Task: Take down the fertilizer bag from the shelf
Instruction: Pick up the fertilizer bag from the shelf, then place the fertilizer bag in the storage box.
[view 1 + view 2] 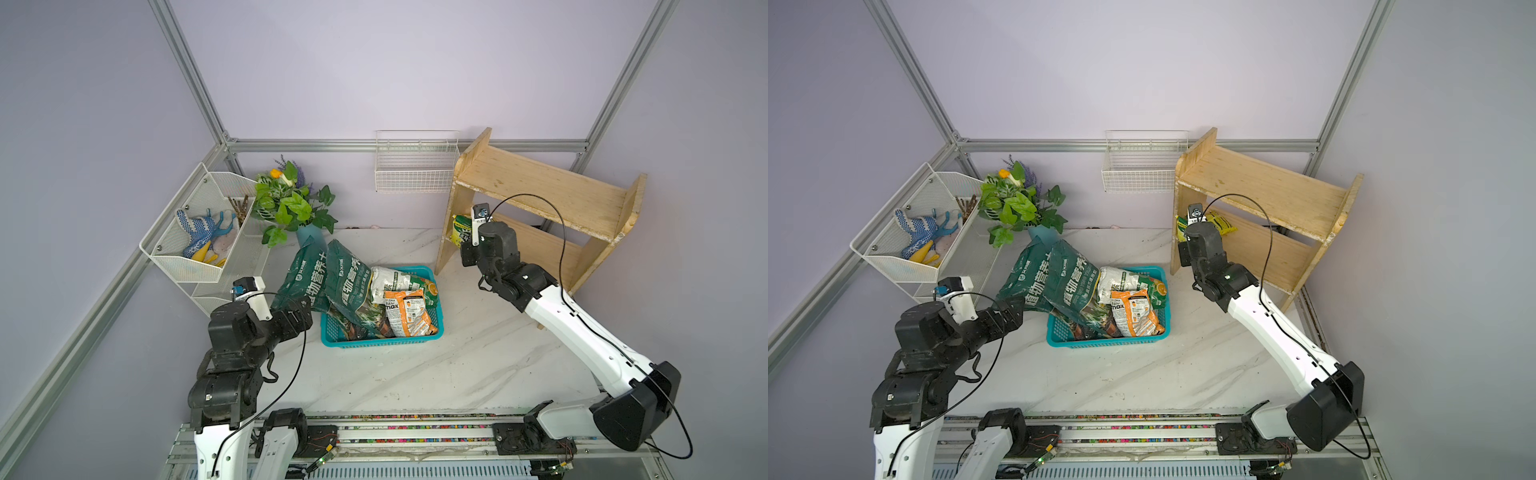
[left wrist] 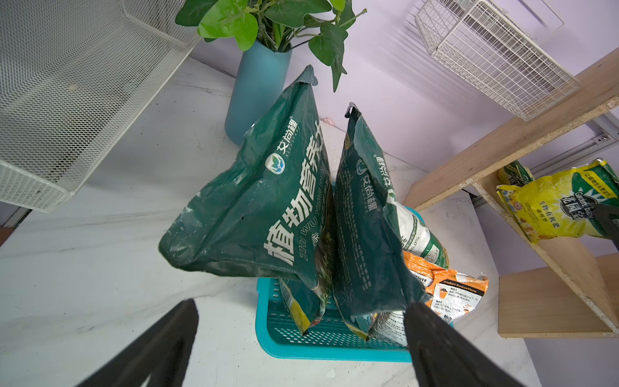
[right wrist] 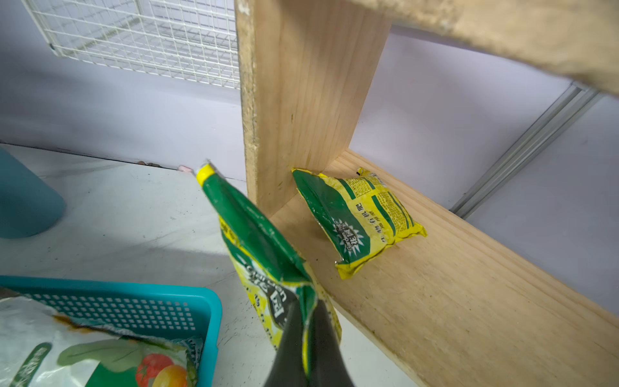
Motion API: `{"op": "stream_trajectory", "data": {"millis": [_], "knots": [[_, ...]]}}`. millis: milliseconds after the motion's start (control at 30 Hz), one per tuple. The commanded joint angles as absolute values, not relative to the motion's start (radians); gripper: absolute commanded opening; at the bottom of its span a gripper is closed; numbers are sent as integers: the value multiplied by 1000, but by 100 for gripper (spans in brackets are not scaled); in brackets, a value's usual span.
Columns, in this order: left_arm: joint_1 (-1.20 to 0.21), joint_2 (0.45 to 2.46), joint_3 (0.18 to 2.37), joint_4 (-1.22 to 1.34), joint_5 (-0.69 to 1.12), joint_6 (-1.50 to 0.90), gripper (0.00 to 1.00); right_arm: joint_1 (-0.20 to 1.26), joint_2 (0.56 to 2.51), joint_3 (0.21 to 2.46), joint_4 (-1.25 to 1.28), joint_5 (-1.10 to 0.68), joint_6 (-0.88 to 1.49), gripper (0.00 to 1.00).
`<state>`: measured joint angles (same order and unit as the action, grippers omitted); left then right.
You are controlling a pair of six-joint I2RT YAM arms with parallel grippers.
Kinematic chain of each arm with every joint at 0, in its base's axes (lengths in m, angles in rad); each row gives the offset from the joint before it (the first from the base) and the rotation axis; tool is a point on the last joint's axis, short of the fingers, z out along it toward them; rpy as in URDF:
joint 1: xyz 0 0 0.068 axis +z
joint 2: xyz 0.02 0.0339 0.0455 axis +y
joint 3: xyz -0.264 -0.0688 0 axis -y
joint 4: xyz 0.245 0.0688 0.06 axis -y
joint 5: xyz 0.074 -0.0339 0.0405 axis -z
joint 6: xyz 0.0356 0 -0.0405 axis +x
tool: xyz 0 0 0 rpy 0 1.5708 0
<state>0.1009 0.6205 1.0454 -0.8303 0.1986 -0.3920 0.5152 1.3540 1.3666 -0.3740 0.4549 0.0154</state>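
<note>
Marbled surface bears the shelf at right in a top view. Beside its lower tier the right hand pinches a fertilizer bag; the left hand is spread.

In both top views the right arm hides most of the fertilizer bag at the left end of the shelf. The right wrist view cuts off the fingers at its edge, and the small print on the bag cannot be read.

Yellow-green fertilizer bag, teal basket, pale shelf
</note>
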Motion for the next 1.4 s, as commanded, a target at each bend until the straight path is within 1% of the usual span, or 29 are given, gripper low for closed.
{"op": "stream_trajectory", "data": {"millis": [0,233,433,700,900,1000,1133,1367], "knots": [[107,617,999,-808,206,-397,100,534,1285,1369,-267,395,40,0],[107,617,999,-809,207,-397,100,596,1232,1354,-290,336,42,0],[107,617,999,-808,207,-397,100,645,1161,1280,-265,191,36,0],[107,617,999,-810,213,-397,100,666,1023,1177,-205,-123,9,0],[107,617,997,-808,217,-397,100,672,959,1105,-155,-288,11,0],[107,619,997,-805,251,-396,100,678,979,1089,-155,-332,17,0],[107,635,988,-780,367,-395,100,696,1030,1086,-176,-374,11,0],[107,652,988,-779,399,-393,100,729,1085,1075,-196,-366,0,0]]}}
